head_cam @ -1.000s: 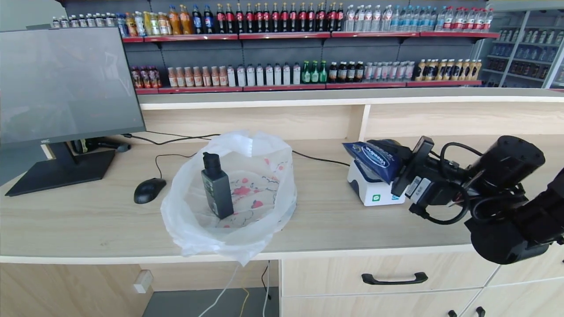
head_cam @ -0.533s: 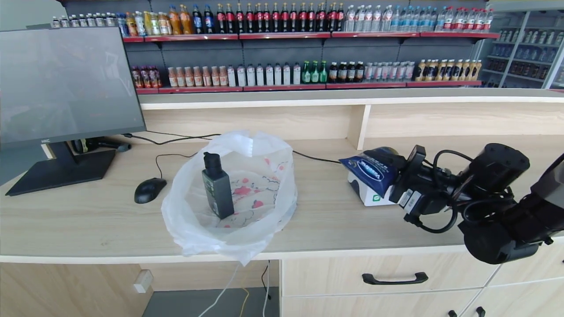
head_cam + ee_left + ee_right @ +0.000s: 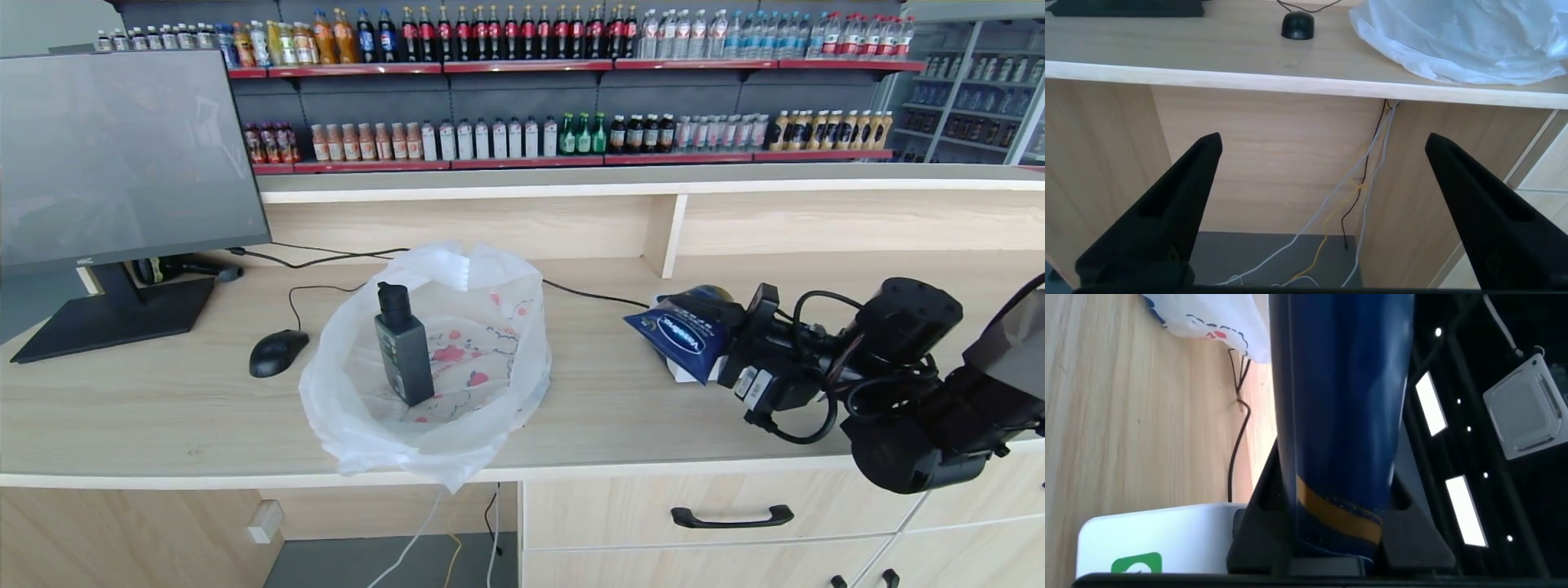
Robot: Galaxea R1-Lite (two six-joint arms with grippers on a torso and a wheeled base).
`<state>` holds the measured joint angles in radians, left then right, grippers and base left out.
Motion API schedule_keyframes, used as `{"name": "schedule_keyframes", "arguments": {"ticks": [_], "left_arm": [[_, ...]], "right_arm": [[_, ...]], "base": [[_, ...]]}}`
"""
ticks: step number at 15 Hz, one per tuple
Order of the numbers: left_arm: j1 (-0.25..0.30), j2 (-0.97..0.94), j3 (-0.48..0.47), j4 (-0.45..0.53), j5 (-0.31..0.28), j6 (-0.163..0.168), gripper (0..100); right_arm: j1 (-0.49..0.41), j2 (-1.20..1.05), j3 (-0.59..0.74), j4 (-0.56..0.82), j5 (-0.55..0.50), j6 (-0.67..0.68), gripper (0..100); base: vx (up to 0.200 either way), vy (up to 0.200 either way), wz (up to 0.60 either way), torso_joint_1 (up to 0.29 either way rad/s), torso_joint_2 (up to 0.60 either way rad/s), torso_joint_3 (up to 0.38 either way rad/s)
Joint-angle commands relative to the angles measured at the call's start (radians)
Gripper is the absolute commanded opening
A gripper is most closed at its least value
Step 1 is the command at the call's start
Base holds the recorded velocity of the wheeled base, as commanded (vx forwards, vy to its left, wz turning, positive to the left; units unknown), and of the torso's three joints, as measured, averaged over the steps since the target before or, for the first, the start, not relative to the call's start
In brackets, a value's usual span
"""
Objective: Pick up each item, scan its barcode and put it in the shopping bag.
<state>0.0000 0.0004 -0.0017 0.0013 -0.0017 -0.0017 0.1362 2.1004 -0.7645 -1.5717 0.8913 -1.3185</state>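
Well right of the bag (image 3: 335, 400), right pincer (image 3: 709, 327) grips blue pouch (image 3: 673, 336); left pincer (image 3: 1323, 143) gapes below counter edge (image 3: 1208, 75).

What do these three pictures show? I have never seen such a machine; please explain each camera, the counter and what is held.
This is a robot with two arms, each ending in a gripper, at a shop checkout. The wide picture comes from a camera on its head. There the right gripper is shut on a blue tube, held over a small white box, probably the scanner, on the wooden counter. Also on the counter: a white plastic shopping bag with a dark bottle standing inside, a black mouse and a monitor. The other two pictures come from cameras on the wrists. The right one sees the tube close up. The left one shows the left gripper open and empty, lower than the counter top.
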Motion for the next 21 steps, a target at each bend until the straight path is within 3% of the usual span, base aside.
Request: {"name": "schedule_keyframes", "arguments": {"ticks": [1,21], "left_arm": [[0.000,0.000,0.000,0.000,0.002,0.000,100],[0.000,0.000,0.000,0.000,0.000,0.000,100]], "right_arm": [[-0.010,0.007,0.002,0.001,0.002,-0.001,0],[-0.010,-0.068,0.013,0.001,0.008,0.038,0]], "base": [[0.000,0.000,0.00,0.000,0.00,0.000],[0.000,0.000,0.00,0.000,0.00,0.000]]}}
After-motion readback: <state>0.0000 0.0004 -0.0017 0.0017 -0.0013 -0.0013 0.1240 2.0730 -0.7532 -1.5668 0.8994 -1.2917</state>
